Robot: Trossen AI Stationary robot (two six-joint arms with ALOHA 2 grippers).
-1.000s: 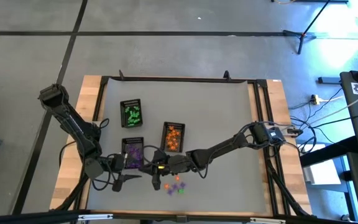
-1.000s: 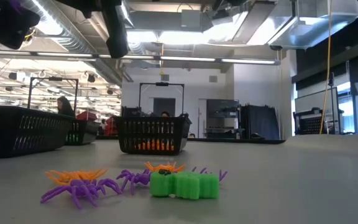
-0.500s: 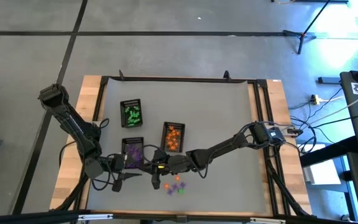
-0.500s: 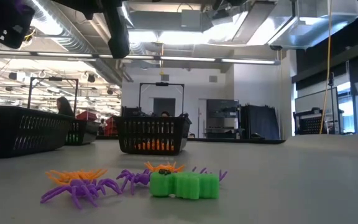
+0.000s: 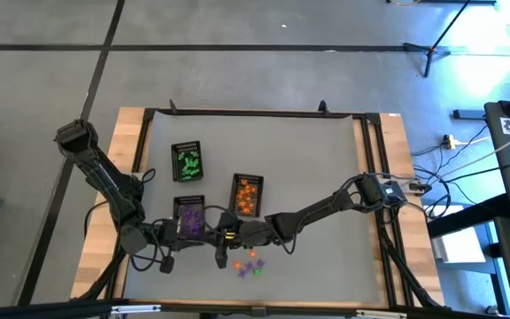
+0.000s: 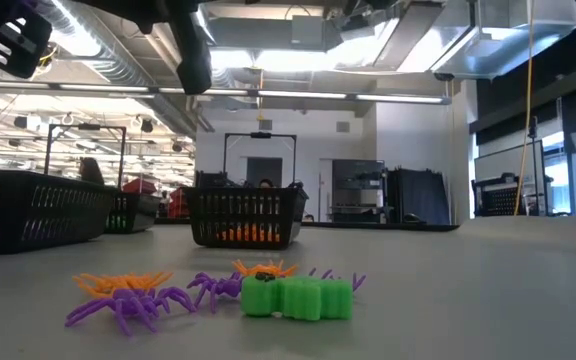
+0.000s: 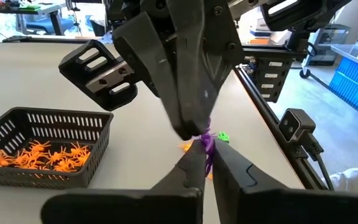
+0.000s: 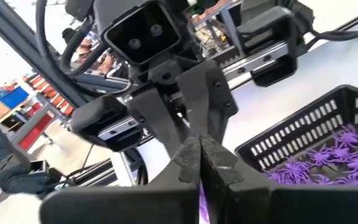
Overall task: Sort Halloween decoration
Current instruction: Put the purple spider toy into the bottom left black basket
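Note:
My two grippers meet tip to tip above the table, near its front edge. My left gripper (image 7: 204, 155) and my right gripper (image 8: 197, 149) are both shut on one small purple decoration (image 7: 207, 143). In the high view they join at the near edge of the purple tray (image 5: 189, 217). More decorations in orange, purple and green (image 5: 249, 263) lie loose on the table below the right gripper. The low view shows them as spiders and a green piece (image 6: 296, 297). My left gripper pinches the purple decoration's near end (image 7: 207, 149) between its two fingertips, coming about level from the table's left. The piece is lifted clear of the table. My right gripper holds the same piece from the opposite side, its shut fingers (image 7: 191, 118) meeting the left ones; a purple sliver (image 8: 201, 198) shows between them.
Three black trays stand behind the grippers: one with green pieces (image 5: 188, 161), one with orange spiders (image 5: 247, 195) and the purple one. The table's wooden rim and black frame (image 5: 372, 168) run along the sides.
My left gripper has shut: its finger that stuck out toward the table's near edge has swung in against the other, closing on the purple decoration held by my right gripper. Neither arm has shifted.

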